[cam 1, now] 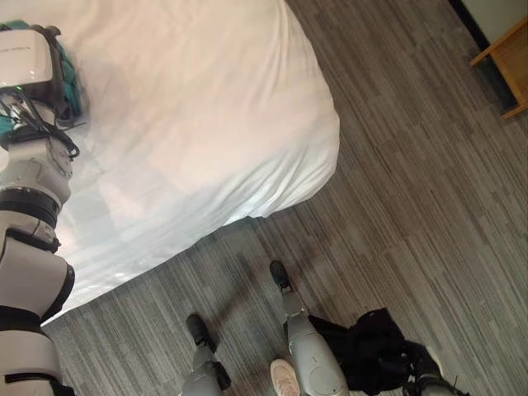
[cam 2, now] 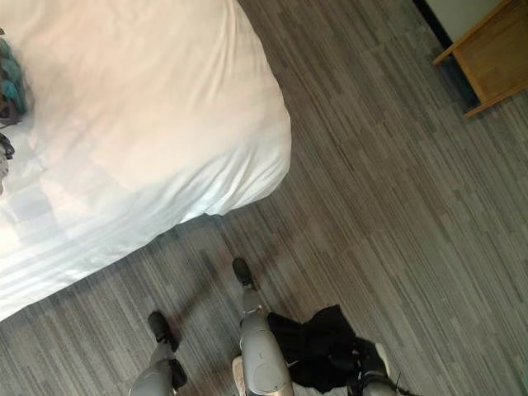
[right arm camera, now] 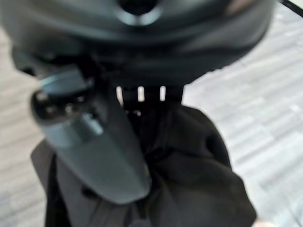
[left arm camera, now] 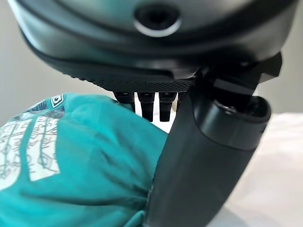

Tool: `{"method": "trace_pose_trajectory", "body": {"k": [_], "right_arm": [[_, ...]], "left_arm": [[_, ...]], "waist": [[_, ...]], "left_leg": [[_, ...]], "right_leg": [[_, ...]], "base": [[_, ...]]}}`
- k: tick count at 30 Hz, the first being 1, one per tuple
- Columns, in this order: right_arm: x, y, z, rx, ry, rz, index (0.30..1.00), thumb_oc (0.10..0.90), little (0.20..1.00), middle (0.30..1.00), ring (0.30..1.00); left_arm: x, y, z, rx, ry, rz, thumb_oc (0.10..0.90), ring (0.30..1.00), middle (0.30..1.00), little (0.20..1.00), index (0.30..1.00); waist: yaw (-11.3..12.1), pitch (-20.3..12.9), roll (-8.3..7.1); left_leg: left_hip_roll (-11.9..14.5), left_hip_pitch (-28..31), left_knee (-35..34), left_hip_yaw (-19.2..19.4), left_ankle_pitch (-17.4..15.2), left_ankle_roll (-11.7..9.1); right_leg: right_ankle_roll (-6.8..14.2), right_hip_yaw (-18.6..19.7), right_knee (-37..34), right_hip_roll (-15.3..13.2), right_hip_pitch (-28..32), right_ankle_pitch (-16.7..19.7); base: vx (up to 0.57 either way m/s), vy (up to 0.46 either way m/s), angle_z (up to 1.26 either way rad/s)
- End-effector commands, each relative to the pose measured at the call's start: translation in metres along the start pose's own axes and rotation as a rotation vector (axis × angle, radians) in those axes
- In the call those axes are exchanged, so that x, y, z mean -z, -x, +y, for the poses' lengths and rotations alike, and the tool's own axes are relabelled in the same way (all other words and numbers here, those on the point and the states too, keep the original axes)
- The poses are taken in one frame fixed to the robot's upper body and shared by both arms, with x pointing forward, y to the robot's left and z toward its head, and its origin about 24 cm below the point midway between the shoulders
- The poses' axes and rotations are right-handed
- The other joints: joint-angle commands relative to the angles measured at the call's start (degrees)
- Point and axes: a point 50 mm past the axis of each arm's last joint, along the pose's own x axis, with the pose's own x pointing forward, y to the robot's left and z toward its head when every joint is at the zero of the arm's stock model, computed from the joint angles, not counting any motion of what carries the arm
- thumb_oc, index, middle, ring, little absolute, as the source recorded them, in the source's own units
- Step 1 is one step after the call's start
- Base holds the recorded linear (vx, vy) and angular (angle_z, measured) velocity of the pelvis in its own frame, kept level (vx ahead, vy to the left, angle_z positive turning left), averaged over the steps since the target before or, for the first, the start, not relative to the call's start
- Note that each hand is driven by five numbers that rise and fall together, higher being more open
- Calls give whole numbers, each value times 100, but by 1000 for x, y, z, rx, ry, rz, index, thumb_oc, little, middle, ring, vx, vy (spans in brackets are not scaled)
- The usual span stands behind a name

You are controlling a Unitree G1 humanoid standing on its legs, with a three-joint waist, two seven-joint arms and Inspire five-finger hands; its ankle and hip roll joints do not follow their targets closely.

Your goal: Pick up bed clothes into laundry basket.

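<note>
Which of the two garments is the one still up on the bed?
The teal garment, gripped by the left hand on the white bed. The black garment hangs low over the floor in the right hand.

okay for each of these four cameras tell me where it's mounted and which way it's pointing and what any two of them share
Left eye view: on the head, facing down at the white bed, the floor and the left arm.
Right eye view: beside it, same scene; both show the black garment and a wooden table.
Left wrist view: on the left wrist, looking along the left hand gripping a teal garment.
Right wrist view: on the right wrist, looking along the right hand holding the black garment.
</note>
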Motion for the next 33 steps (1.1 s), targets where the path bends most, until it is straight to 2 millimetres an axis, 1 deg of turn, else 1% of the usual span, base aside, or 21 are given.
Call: {"method": "trace_pose_trajectory", "body": {"k": [1,2,4,6,7,8,9,10,11,12,16,18,19,20,21,24,25,27,30,32,33], "right_arm": [[10,5,-46,157,-45,24,300,400,300,300,300],[10,5,-46,156,-46,25,300,400,300,300,300],[8,4,-50,167,-81,21,300,400,300,300,300],[10,5,-52,172,-94,29,300,400,300,300,300],[12,6,-55,180,-100,39,300,400,300,300,300],[15,7,-55,177,-95,52,300,400,300,300,300],[15,7,-56,177,-95,52,300,400,300,300,300],[16,7,-60,181,-99,65,300,400,300,300,300],[16,6,-60,181,-98,64,300,400,300,300,300],[10,4,-67,189,-113,63,300,400,300,300,300],[6,5,-82,209,-100,56,300,400,300,300,300],[9,7,-82,208,-93,65,300,400,300,300,300],[16,9,-83,206,-69,84,300,400,300,300,300],[16,9,-82,206,-70,84,300,400,300,300,300],[19,11,-83,213,-63,91,300,400,300,300,300],[23,13,-86,230,-79,103,300,400,300,300,300],[22,13,-87,233,-75,101,300,400,300,300,300],[27,15,-90,245,-73,118,300,400,300,300,300],[14,14,-109,295,-58,93,300,400,300,300,300],[-6,16,-133,357,-30,27,300,400,300,300,300],[-27,18,-150,397,43,-37,300,400,300,300,300]], "left_arm": [[68,-19,86,-262,-198,178,800,900,900,900,900],[67,-19,86,-263,-199,177,800,900,900,900,900],[85,-17,95,-255,-278,226,800,900,900,900,900],[100,-12,96,-226,-310,271,640,660,660,660,660],[107,-10,96,-211,-323,290,591,587,587,587,587],[115,-6,92,-179,-334,311,482,422,422,422,422],[115,-6,91,-179,-334,312,400,300,300,300,300],[126,0,84,-124,-340,343,400,300,300,300,300],[126,0,84,-124,-339,344,400,300,300,300,300],[137,8,73,-51,-345,374,400,300,300,300,300],[155,19,67,12,-363,402,400,300,300,300,300],[155,19,67,4,-351,399,400,300,300,300,300],[135,8,75,-79,-330,319,400,300,300,300,300],[135,8,76,-79,-330,319,400,300,300,300,300],[102,-6,85,-190,-274,198,400,300,300,300,300],[40,-15,118,-419,-98,-37,400,300,300,300,300],[42,-14,116,-416,-96,-32,400,300,300,300,300],[11,-6,127,-514,66,-159,400,300,300,300,300],[-20,15,129,-540,248,-325,400,300,300,300,300],[-34,33,128,-549,411,-413,400,300,300,300,300],[-38,50,124,-533,537,-470,400,300,300,300,300]], "waist": [[130,-24,109],[128,-18,106],[150,42,131],[168,43,169],[183,59,184],[200,60,198],[198,47,204],[214,54,218],[211,44,224],[236,3,227],[244,-96,220],[244,-124,221],[256,-153,221],[257,-161,221],[290,-222,226],[370,-320,167],[359,-320,189],[385,-433,106],[416,-581,10],[432,-685,-32],[512,-747,-52]], "left_leg": [[144,-800,11,-180,78,221],[141,-791,11,-187,64,223],[148,-965,11,-253,111,204],[131,-1078,11,-313,136,203],[121,-1088,11,-338,128,203],[97,-1113,11,-375,134,206],[100,-1137,11,-377,150,205],[76,-1131,11,-419,142,206],[79,-1154,11,-421,158,205],[76,-1180,11,-447,159,208],[85,-1186,11,-471,151,197],[85,-1168,11,-482,146,196],[71,-1051,11,-495,105,196],[73,-1071,11,-496,120,195],[43,-863,11,-508,45,202],[-23,-496,11,-512,-74,243],[-21,-502,11,-507,-54,243],[-93,-197,11,-489,-199,292],[-227,178,11,-380,-347,383],[-317,420,11,-233,-438,458],[-352,629,11,-90,-515,489]], "right_leg": [[458,-222,17,-180,110,-858],[461,-232,17,-184,125,-873],[453,-299,17,-203,-14,-840],[444,-343,17,-216,-94,-825],[444,-373,17,-228,-79,-846],[444,-388,17,-231,-81,-848],[442,-386,17,-227,-105,-833],[440,-416,17,-225,-79,-855],[438,-414,17,-222,-102,-841],[421,-427,17,-213,-115,-845],[412,-469,17,-193,-120,-845],[416,-486,17,-189,-95,-851],[438,-533,17,-204,57,-891],[436,-531,17,-202,36,-878],[461,-604,17,-228,270,-947],[482,-726,17,-284,689,-1048],[480,-717,17,-282,679,-1029],[516,-761,17,-337,963,-1095],[574,-706,17,-409,1220,-1095],[661,-616,17,-481,1323,-1000],[727,-688,17,-566,1432,-882]], "base": [[0,0,0],[0,0,0],[32,13,1],[0,0,0],[0,0,0],[13,14,4],[13,20,7],[2,8,7],[3,19,10],[-14,10,9],[-14,35,3],[-16,41,1],[-23,33,3],[-18,84,9],[5,69,16],[8,76,24],[18,78,27],[29,123,19],[40,171,-2],[-32,174,-15],[-96,93,-22]]}}
